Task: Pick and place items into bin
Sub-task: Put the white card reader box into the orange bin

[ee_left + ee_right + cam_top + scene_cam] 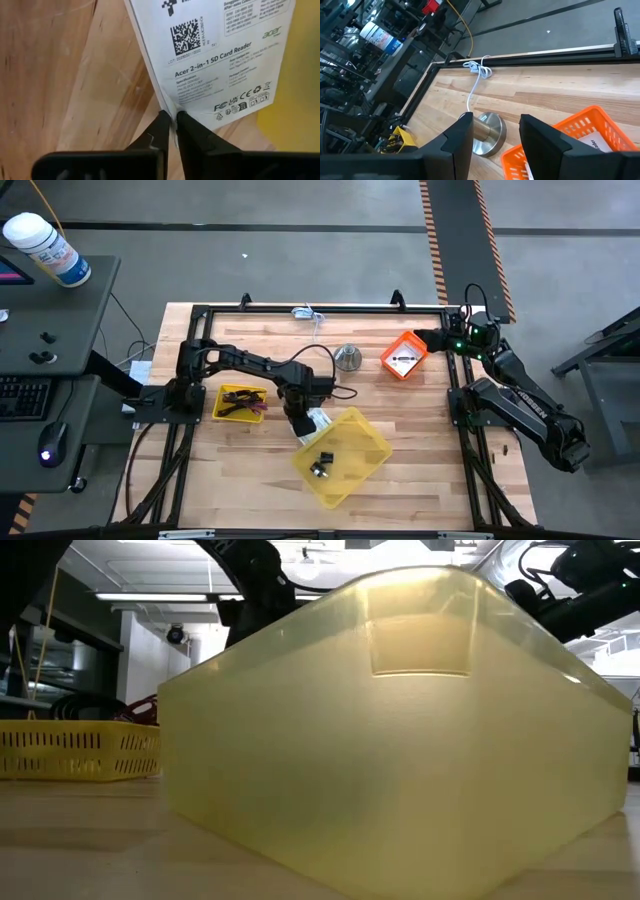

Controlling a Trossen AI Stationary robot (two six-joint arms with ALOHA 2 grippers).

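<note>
The left gripper (172, 120) is closed on the edge of the label card (215, 55), so that it can be carried into the bin (372, 442).

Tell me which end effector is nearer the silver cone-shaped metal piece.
Left. The left end effector sits just below-left of the silver cone-shaped metal piece; the right end effector is farther, beyond the orange basket.
</note>
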